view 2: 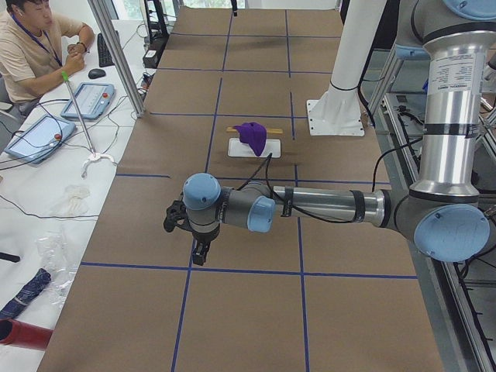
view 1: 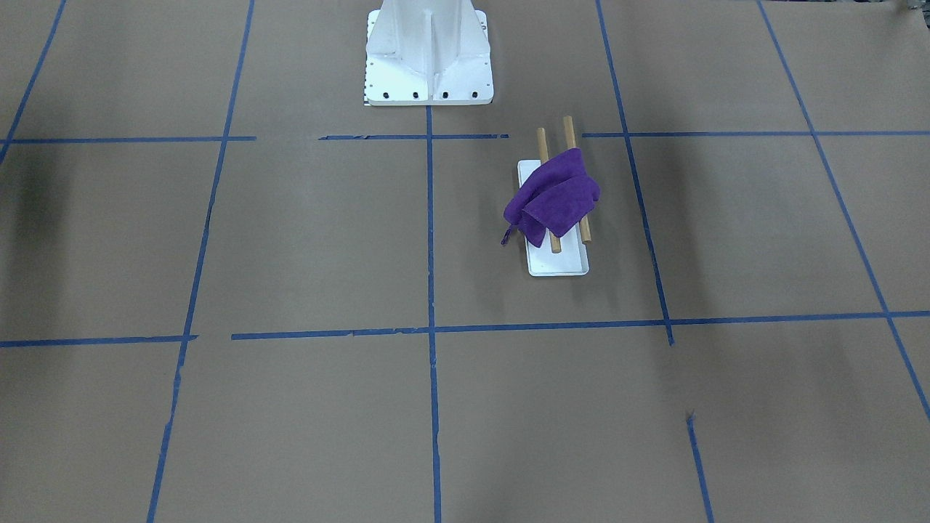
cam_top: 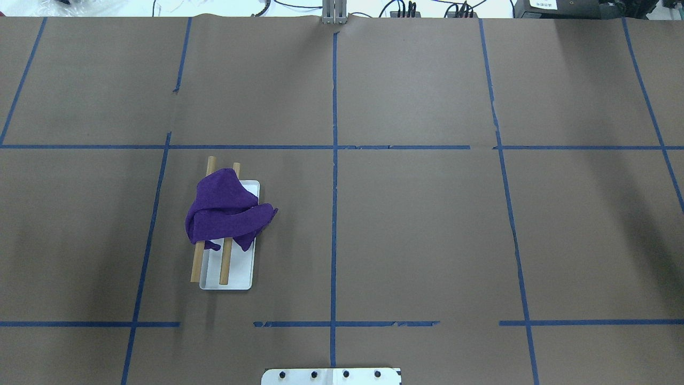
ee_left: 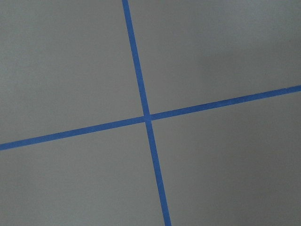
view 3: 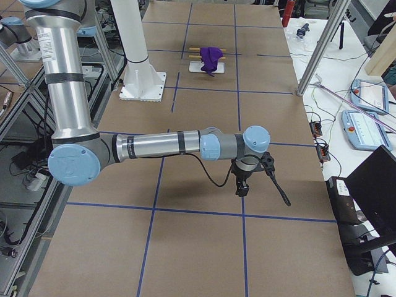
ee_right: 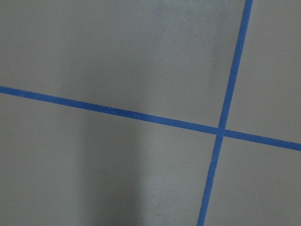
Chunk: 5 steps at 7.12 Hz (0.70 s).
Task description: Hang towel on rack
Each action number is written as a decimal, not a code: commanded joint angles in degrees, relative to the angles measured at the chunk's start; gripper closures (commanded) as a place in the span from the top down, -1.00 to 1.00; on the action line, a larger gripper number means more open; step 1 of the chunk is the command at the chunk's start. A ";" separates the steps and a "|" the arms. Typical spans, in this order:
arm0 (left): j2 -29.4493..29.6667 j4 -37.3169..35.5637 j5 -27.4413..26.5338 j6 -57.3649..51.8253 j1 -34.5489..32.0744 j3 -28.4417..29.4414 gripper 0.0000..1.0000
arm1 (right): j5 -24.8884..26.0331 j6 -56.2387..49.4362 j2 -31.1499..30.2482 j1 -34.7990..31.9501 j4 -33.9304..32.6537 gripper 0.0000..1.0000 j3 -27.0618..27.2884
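A purple towel point(view 1: 556, 196) lies bunched over the two wooden dowel rods point(view 1: 569, 127) of the rack, whose flat white base point(view 1: 556, 261) rests on the brown table. The towel point(cam_top: 224, 211) and rack base point(cam_top: 238, 272) sit left of centre in the overhead view. One corner hangs off the base's side. The left gripper point(view 2: 200, 252) shows only in the exterior left view, pointing down over the table far from the rack; I cannot tell if it is open. The right gripper point(view 3: 241, 189) shows only in the exterior right view, equally far; I cannot tell its state. Both wrist views show only blue tape lines.
A large white pedestal base with bolts point(view 1: 429, 65) stands behind the rack on the robot's side. Blue tape lines grid the brown table. An operator point(view 2: 31, 46) sits at a side desk with tablets point(view 2: 87, 99). The same desk with devices point(view 3: 365, 127) lies beyond the far edge.
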State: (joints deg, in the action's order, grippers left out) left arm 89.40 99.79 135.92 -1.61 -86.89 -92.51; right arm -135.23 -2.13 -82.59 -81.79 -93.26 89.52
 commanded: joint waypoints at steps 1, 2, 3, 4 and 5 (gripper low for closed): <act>0.07 0.49 0.22 0.11 1.02 0.05 1.00 | -0.03 0.03 0.32 1.19 -0.08 1.00 -0.49; -0.01 0.49 0.22 0.20 1.11 -0.30 1.00 | 0.05 0.03 0.32 1.28 0.00 1.00 -0.58; 0.16 0.41 0.14 0.29 1.11 -0.21 1.00 | 0.14 0.03 0.32 1.54 0.00 1.00 -0.93; 0.68 0.58 0.14 1.25 1.11 0.22 1.00 | 0.14 0.37 0.32 1.72 0.18 1.00 -1.36; 1.04 0.23 -0.13 3.26 1.02 -2.21 1.00 | 0.14 1.59 0.59 1.98 1.49 1.00 -1.19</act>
State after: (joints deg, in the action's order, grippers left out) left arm 89.98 100.24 136.00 -0.22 -85.82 -93.00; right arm -135.10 -1.62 -82.20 -80.11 -92.85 88.39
